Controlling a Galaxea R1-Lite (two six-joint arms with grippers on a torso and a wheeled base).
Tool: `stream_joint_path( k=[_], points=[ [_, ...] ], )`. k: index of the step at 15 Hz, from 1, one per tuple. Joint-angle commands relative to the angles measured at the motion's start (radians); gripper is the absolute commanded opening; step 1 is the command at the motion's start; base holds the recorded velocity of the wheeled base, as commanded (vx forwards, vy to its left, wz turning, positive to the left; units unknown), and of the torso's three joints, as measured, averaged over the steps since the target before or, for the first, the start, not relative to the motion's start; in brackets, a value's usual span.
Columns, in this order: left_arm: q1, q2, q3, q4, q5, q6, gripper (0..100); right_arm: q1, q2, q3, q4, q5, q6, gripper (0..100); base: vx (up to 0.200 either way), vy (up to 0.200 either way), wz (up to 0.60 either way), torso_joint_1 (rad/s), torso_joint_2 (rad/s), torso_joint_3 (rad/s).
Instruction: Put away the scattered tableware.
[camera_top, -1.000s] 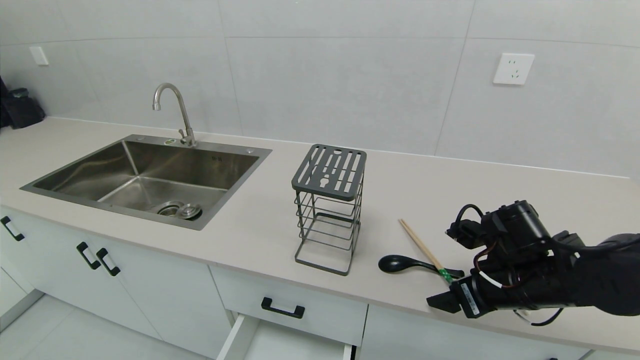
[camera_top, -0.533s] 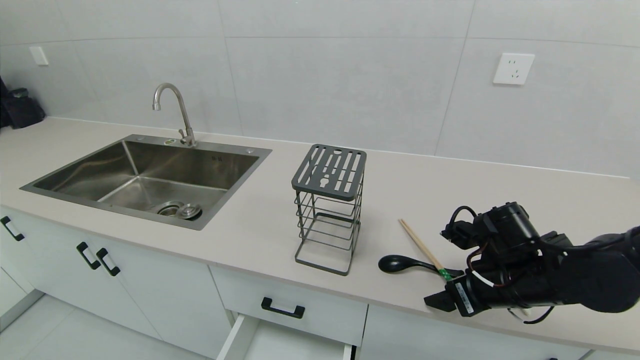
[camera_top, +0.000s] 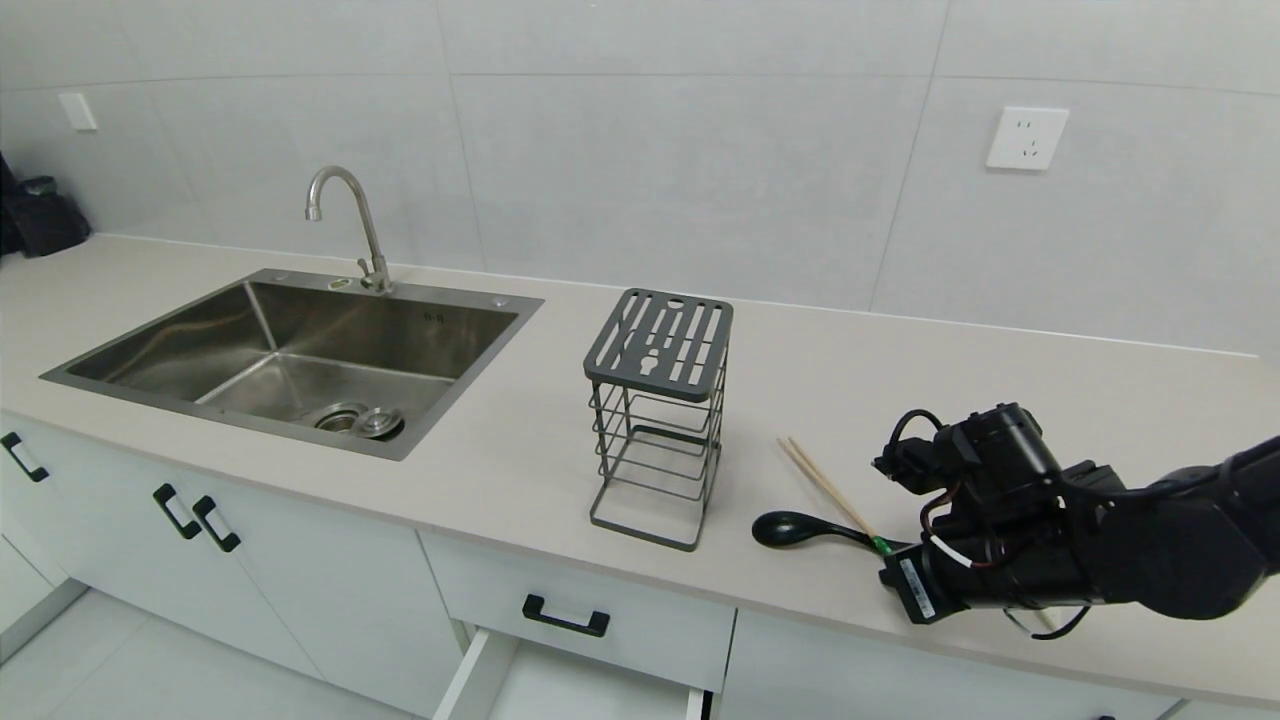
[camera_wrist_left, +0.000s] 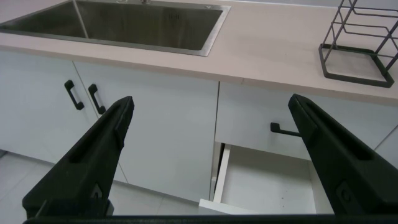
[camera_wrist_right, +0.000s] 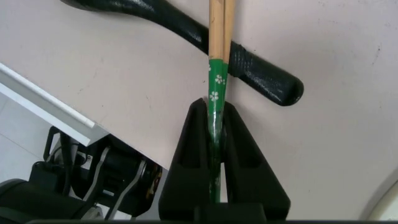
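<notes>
Right fingers (camera_wrist_right: 249, 162) pinch the chopsticks (camera_top: 822, 482) at the green-banded end. The sticks lie on the desk (camera_top: 520, 440), crossing the spoon (camera_top: 790, 527) handle, their long axis running away and leftward from the fingers. The rack (camera_top: 657, 345) stands near, further left. Left fingers (camera_wrist_left: 93, 162) are spread, well apart, below the desk edge.

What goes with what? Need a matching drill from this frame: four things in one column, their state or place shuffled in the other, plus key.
Things
1. pair of wooden chopsticks with green ends
2. black plastic spoon
3. dark grey wire rack
4. left claw

State or place
A. open, facing the white cabinet fronts
B. standing upright on the beige countertop
C. clamped in the shut right claw
D. lying flat, handle under the chopsticks

Pairs: 1-C, 2-D, 3-B, 4-A
</notes>
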Motion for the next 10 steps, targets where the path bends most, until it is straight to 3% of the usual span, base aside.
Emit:
stream_joint_path(
  k=[1, 6, 10],
  points=[
    [0.0, 0.001, 0.0, 0.0, 0.0, 0.0, 100, -0.002, -0.001, 0.0, 0.001, -0.001, 0.0, 0, 0.0, 0.0, 0.0, 0.0, 0.0, 0.0],
    [0.0, 0.001, 0.0, 0.0, 0.0, 0.0, 100, -0.067, -0.131, 0.007, -0.005, -0.002, -0.018, 0, 0.0, 0.0, 0.0, 0.0, 0.0, 0.0],
    [0.0, 0.001, 0.0, 0.0, 0.0, 0.0, 100, -0.136, -0.246, 0.023, -0.005, -0.002, -0.184, 0, 0.0, 0.0, 0.0, 0.0, 0.0, 0.0]
  ],
)
